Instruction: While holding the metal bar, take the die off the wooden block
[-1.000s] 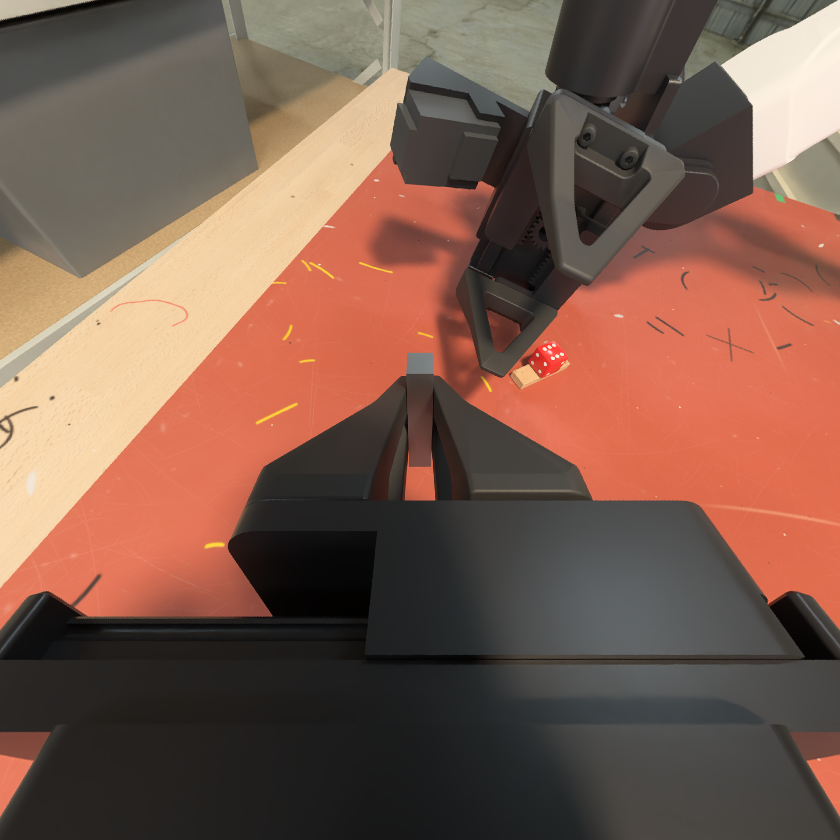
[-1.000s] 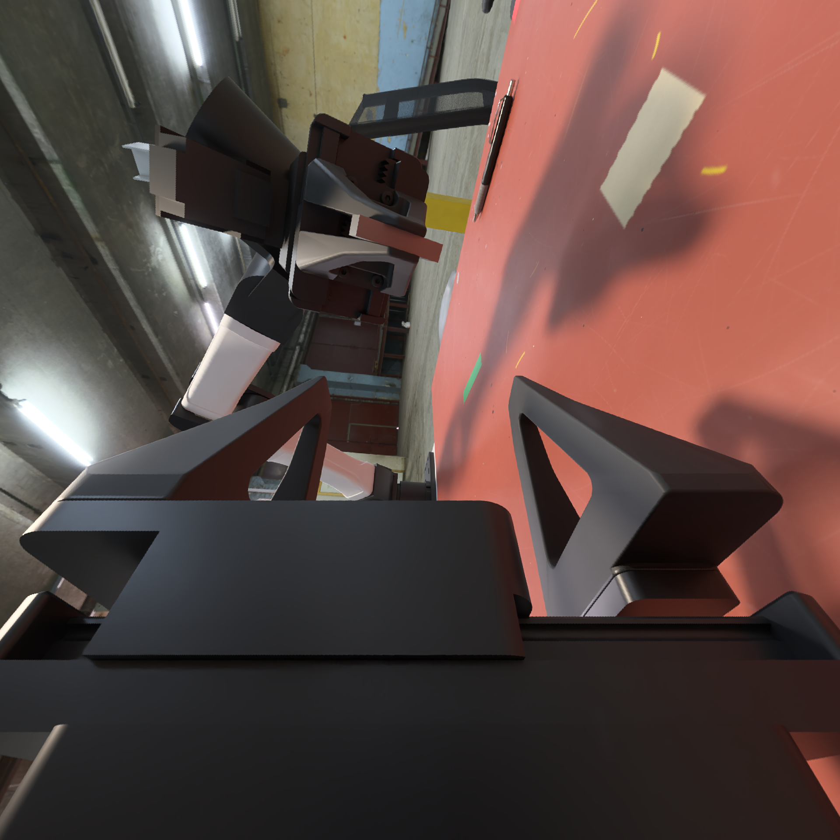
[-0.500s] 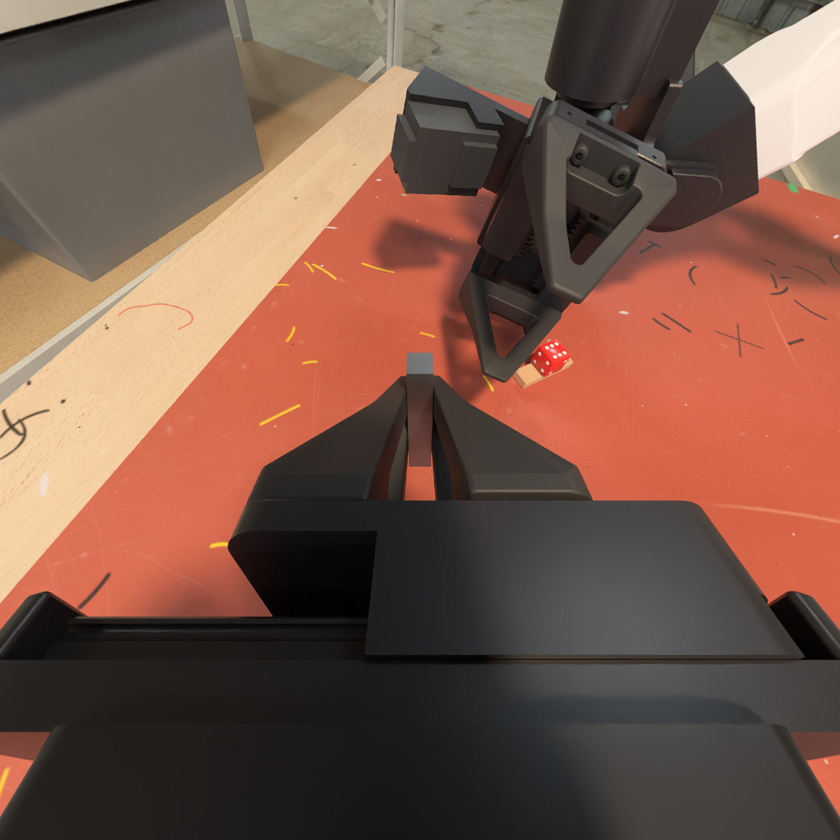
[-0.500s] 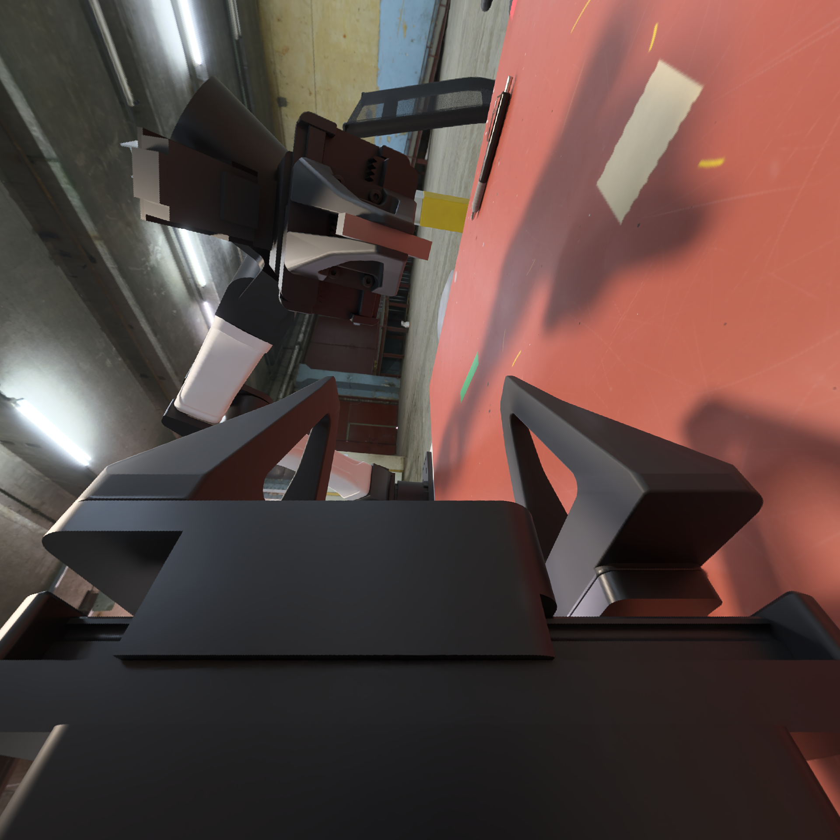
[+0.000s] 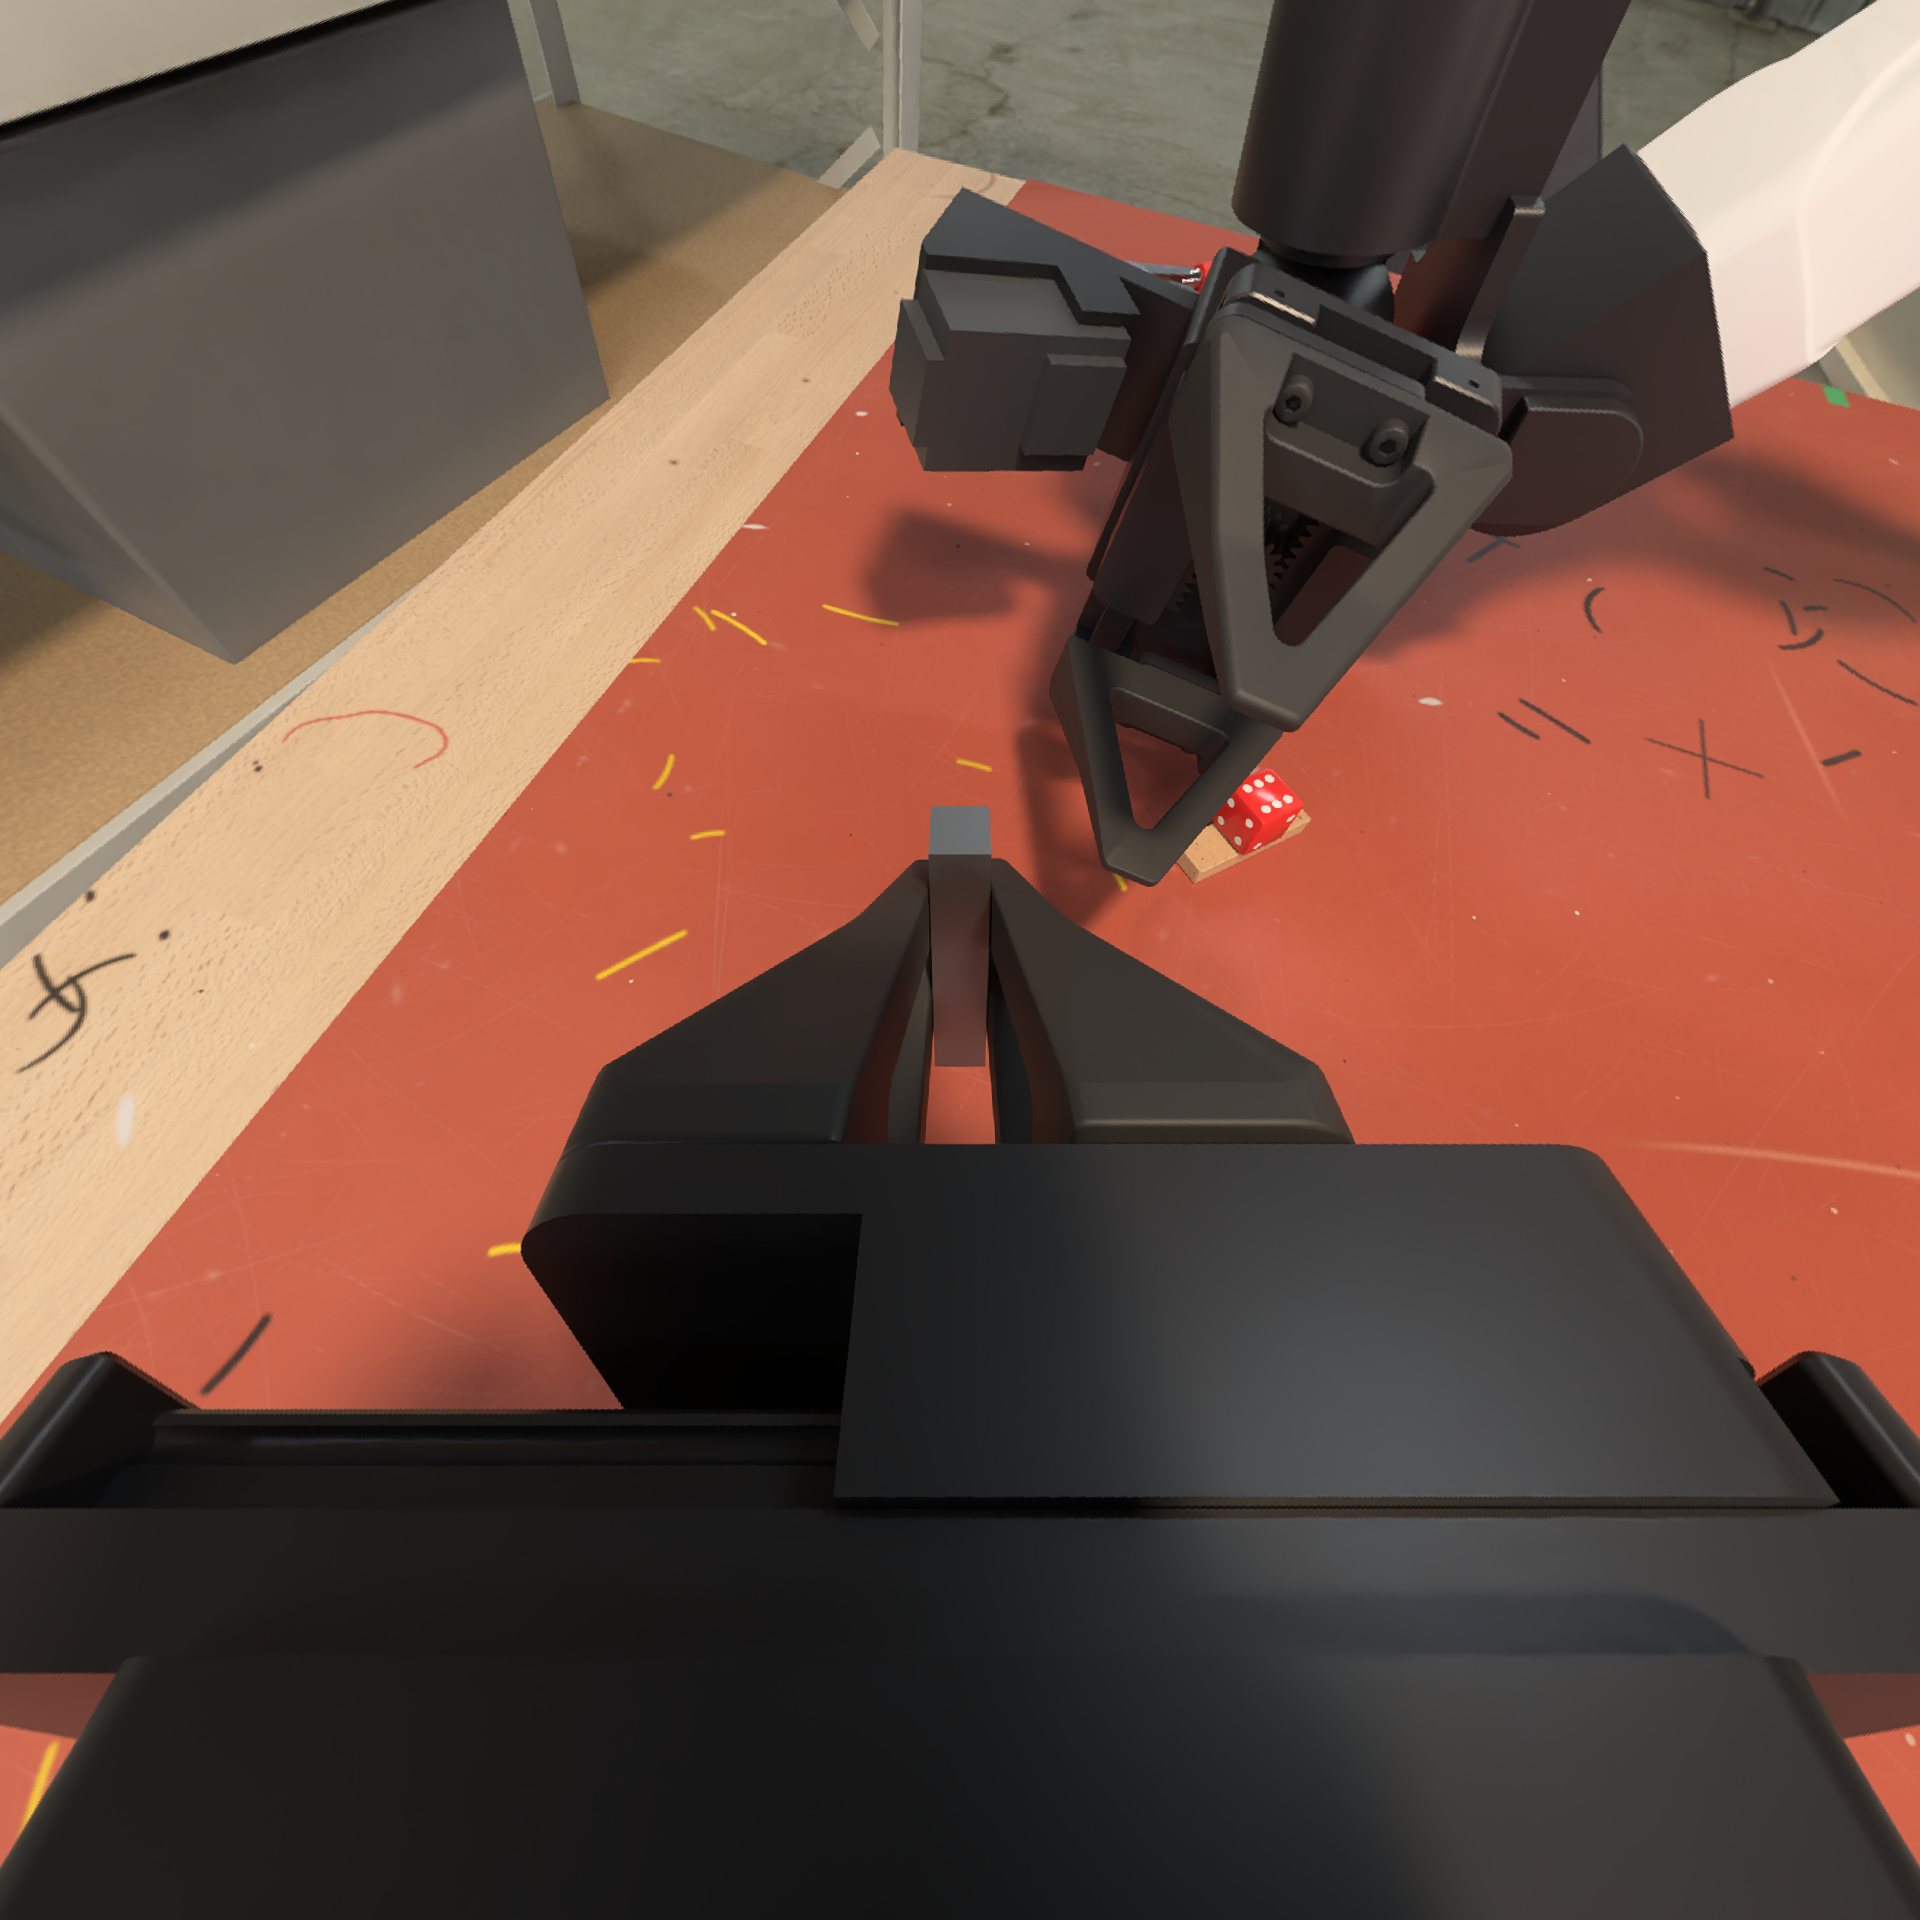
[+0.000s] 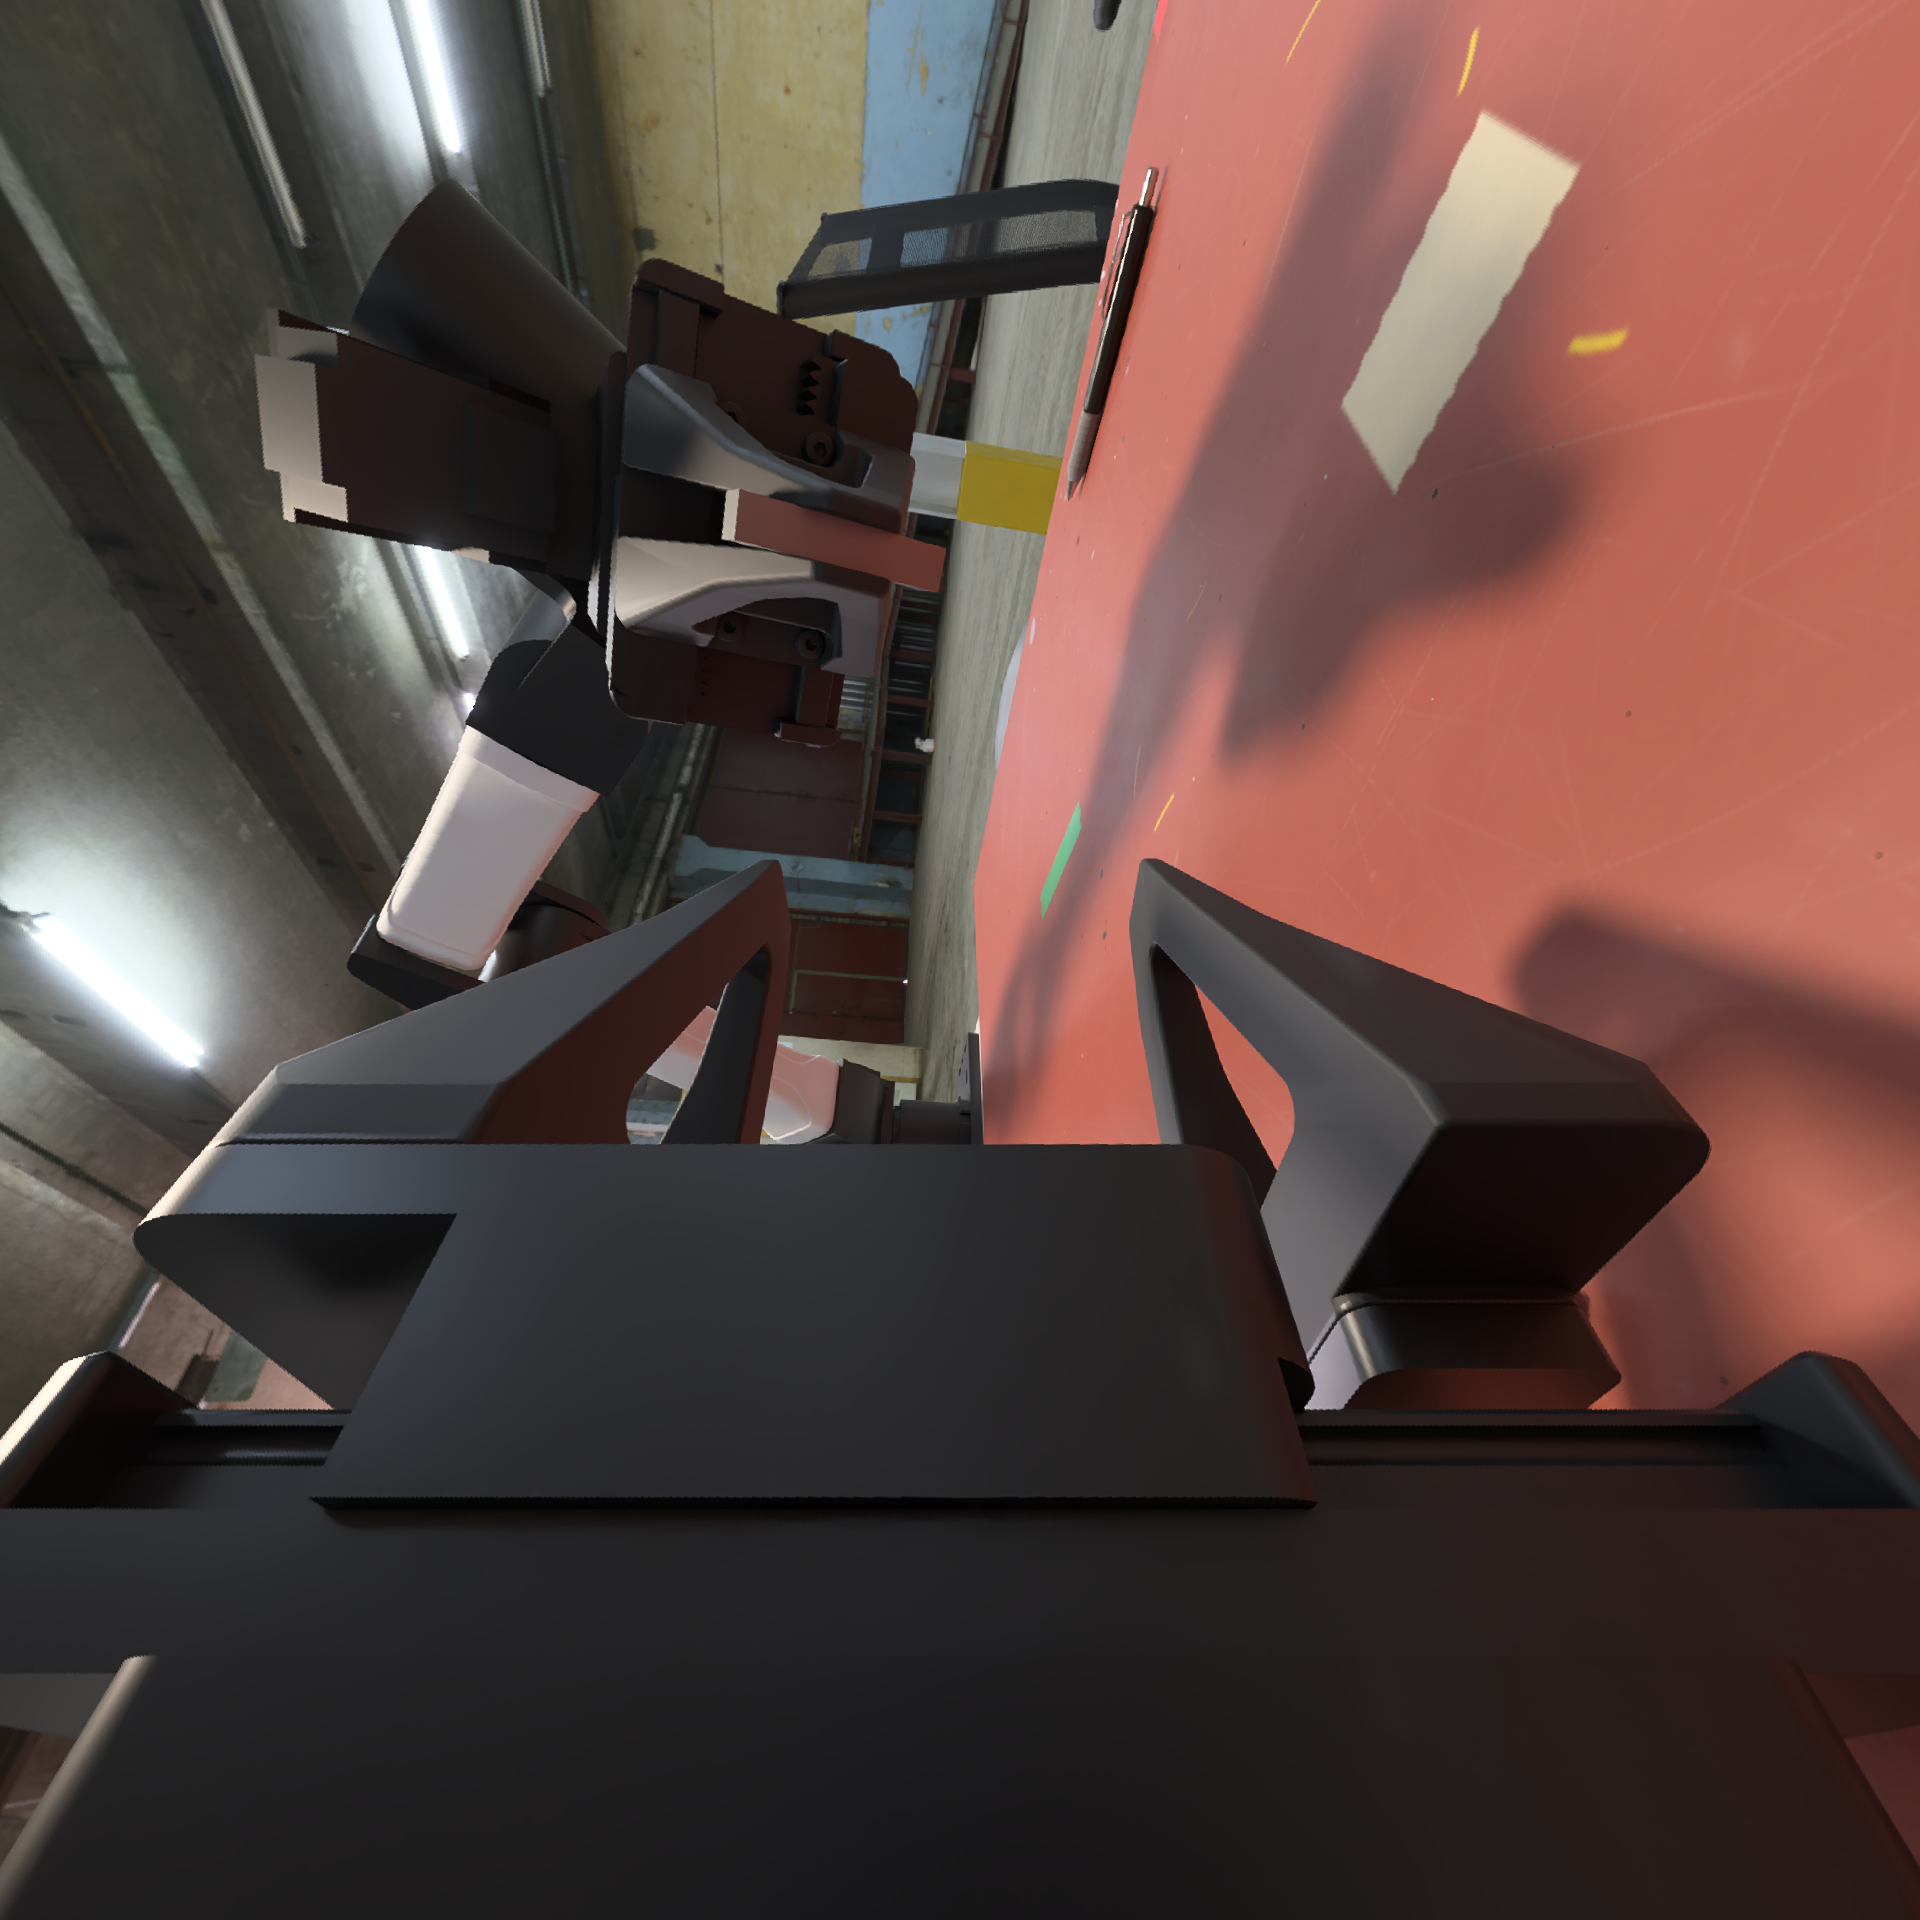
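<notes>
In the left wrist view, my left gripper (image 5: 958,873) is shut on the grey metal bar (image 5: 958,831), which sticks out past the fingertips above the red mat. The red die (image 5: 1259,808) sits on the small wooden block (image 5: 1210,857) just right of the bar. My right gripper (image 5: 1210,795) is turned on its side and open, with one finger low in front of the block and the other above the die. In the right wrist view, the right gripper (image 6: 956,883) is open; die and block are hidden. The left gripper (image 6: 914,540) shows there holding the bar (image 6: 831,535).
A pale wooden border (image 5: 416,727) edges the red mat (image 5: 1455,987) on the left, with a grey box (image 5: 260,312) beyond it. A pen (image 6: 1112,322), a beige paper slip (image 6: 1455,301) and a green tape mark (image 6: 1060,862) lie on the mat.
The right gripper has dropped slightly toward the block and its fingers have narrowed a little. The left gripper still holds the bar, and its view has shifted slightly.
</notes>
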{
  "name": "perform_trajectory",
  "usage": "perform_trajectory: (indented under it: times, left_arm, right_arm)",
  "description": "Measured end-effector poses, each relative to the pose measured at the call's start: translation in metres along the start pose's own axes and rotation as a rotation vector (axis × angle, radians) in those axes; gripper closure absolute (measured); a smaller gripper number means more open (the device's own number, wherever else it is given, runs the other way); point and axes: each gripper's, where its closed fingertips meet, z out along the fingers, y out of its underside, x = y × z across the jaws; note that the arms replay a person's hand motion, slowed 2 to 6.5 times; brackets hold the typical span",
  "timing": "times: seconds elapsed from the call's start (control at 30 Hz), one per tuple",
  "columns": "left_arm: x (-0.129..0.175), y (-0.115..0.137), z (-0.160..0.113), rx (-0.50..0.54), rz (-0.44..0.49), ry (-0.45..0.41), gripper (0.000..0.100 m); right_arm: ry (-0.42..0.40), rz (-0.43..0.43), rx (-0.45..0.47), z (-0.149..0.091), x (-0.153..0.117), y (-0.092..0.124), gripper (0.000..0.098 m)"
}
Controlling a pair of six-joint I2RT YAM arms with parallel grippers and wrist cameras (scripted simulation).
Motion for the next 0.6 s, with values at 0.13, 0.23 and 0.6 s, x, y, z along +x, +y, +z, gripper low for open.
perform_trajectory:
  times: [0.13, 0.23, 0.6]
  left_arm:
    - [0.001, -0.001, 0.000, 0.003, 0.011, -0.002, 0.092]
    - [0.002, -0.002, -0.001, 0.008, 0.021, -0.004, 0.092]
    - [0.004, -0.008, -0.003, 0.023, 0.059, -0.012, 0.092]
  right_arm:
    - [-0.002, -0.012, 0.006, 0.000, 0.000, 0.000, 0.0422]
    - [-0.008, -0.024, 0.011, 0.000, -0.002, 0.000, 0.0427]
    - [-0.045, -0.044, 0.020, -0.001, -0.010, 0.000, 0.0440]
